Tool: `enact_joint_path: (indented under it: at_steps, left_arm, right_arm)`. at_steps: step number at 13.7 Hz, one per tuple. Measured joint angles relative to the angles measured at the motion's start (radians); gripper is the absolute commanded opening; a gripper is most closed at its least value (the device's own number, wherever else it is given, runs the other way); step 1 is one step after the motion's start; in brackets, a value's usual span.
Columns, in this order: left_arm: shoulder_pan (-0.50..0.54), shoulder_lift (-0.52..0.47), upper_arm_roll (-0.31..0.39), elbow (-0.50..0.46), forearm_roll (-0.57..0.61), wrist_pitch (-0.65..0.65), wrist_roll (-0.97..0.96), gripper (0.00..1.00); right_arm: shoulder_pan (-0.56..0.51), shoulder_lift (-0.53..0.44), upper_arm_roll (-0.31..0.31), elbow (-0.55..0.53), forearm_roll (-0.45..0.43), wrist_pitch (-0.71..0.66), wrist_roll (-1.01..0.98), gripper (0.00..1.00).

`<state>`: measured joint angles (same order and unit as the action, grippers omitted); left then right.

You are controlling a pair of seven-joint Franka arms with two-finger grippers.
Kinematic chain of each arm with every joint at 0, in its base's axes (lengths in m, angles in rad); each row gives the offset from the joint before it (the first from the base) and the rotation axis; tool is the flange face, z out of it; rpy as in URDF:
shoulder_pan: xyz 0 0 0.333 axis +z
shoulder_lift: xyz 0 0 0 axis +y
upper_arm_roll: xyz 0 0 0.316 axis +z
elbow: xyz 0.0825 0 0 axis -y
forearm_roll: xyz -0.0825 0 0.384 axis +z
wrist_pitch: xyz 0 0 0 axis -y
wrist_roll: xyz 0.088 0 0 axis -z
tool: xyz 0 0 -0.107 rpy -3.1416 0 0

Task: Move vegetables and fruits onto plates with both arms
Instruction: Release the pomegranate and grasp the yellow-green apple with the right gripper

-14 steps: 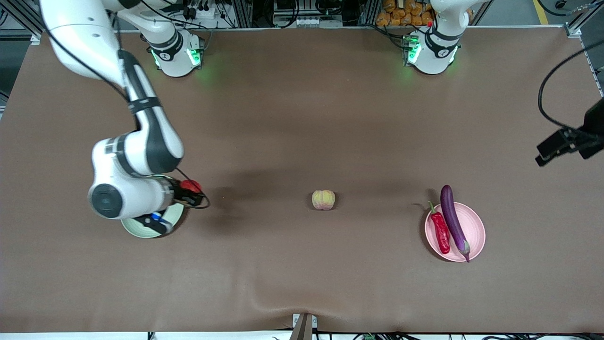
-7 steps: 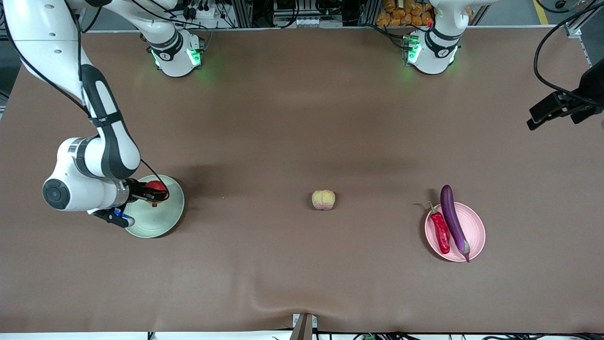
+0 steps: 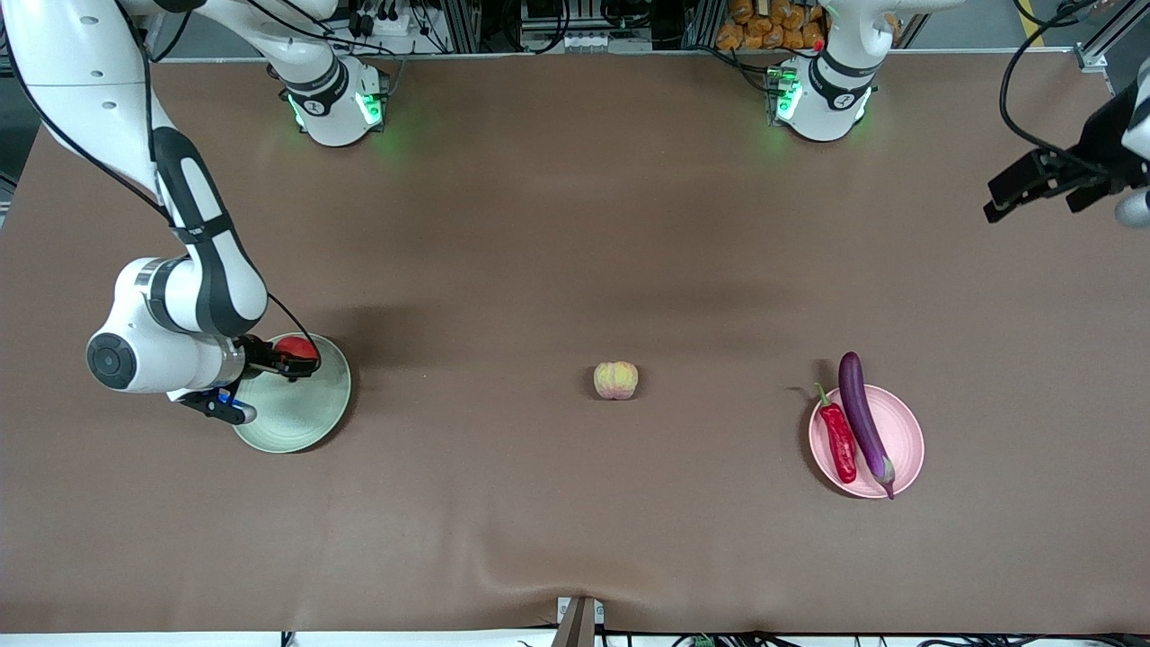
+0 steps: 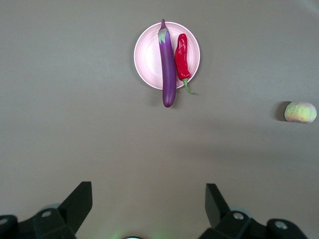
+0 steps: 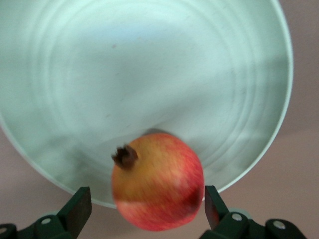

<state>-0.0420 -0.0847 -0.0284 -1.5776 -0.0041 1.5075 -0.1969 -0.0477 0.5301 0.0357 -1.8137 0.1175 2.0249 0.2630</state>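
Apple [image 5: 157, 181] btwn right gripper [image 5: 144, 209] fingers, over green plate [image 5: 249, 99]

Right tool [image 3: 301, 358] with red fruit [image 3: 293, 347] over green plate [image 3: 310, 422]

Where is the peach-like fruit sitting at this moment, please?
In the front view, the peach-like fruit sits on the bare table near its middle, between the green plate and the pink plate, on neither.

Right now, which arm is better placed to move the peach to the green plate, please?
Probably the right arm: its jaws stand open around the red fruit over the green plate, where the peach must go. The left arm waits, jaws open, over its own end of the table.
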Motion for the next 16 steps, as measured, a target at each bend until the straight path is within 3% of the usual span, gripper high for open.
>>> enact_joint_path:
  at_steps: [4,7,10,16]
  left_arm:
    - [0.004,-0.020,0.005,-0.025,0.000,0.013,0.019,1.00]
    - [0.005,-0.016,0.009,-0.027,0.000,0.019,0.020,1.00]
    - [0.007,-0.014,0.011,-0.027,0.000,0.023,0.021,1.00]
    - [0.007,-0.014,0.011,-0.025,0.000,0.025,0.021,1.00]
  right_arm:
    - [0.129,-0.025,0.033,0.181,0.021,-0.148,0.312,1.00]
    - [0.272,0.012,0.036,0.284,0.114,-0.141,0.558,1.00]
    - [0.409,0.117,0.037,0.379,0.187,0.061,0.808,1.00]
    - [0.604,0.210,0.037,0.428,0.193,0.308,1.088,1.00]
